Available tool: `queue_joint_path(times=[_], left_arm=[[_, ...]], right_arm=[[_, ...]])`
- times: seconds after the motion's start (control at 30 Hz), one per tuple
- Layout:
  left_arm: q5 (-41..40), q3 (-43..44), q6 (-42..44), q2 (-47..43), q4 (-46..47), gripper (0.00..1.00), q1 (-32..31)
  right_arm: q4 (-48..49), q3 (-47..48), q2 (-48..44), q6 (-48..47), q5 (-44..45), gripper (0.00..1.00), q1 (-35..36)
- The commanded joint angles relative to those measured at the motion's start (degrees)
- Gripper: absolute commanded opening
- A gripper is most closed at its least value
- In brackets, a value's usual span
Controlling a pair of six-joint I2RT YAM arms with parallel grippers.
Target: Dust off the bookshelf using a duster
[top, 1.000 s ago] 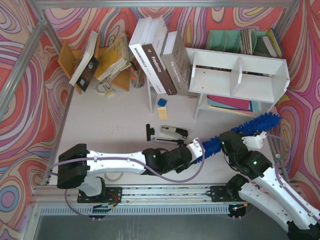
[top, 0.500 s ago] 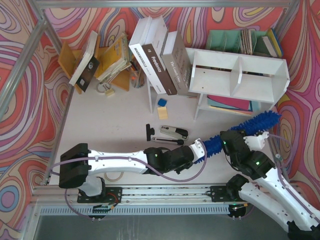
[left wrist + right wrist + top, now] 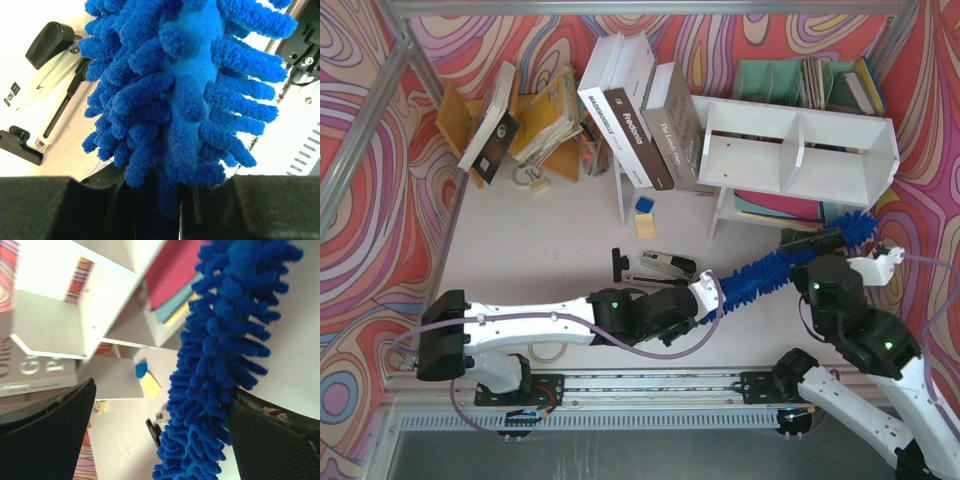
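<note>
The left arm (image 3: pixel 550 322) lies low, stretched rightward over the worktop (image 3: pixel 540 230), with the left fingers (image 3: pixel 270 210) clamped on the near end of the blue duster (image 3: pixel 775 265). The right arm (image 3: pixel 875 340) is bent at the elbow, and the right fingers (image 3: pixel 45 425) are spread wide either side of the brush head. The tip of the brush head lies just before the lower level of the white bookshelf (image 3: pixel 800 125).

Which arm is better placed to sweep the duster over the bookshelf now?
Left. The left hand is shut on the duster's near end, with the brush head pointing toward the bookshelf. The right hand stands open around the head, gripping nothing.
</note>
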Motion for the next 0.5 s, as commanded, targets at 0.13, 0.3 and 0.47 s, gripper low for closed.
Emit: queue_joint_path(times=[0.13,0.3,0.47], left_arm=[[-0.2,2.1,-2.9,-6.0,-0.5,0.0,-0.5],[-4.2,1.7,-5.3,-9.6,0.7,0.0,-0.5],[-10.0,0.7,-6.6,-13.6,0.8,0.0,-0.6]], right_arm=[[10.5,14.7,3.4,-30.2,1.2,0.99,0.0],[15.8,20.3,6.2,-42.4,-5.4,0.99,0.0],[20.6,22.5,5.8,-48.5,-9.6,0.99,0.0]])
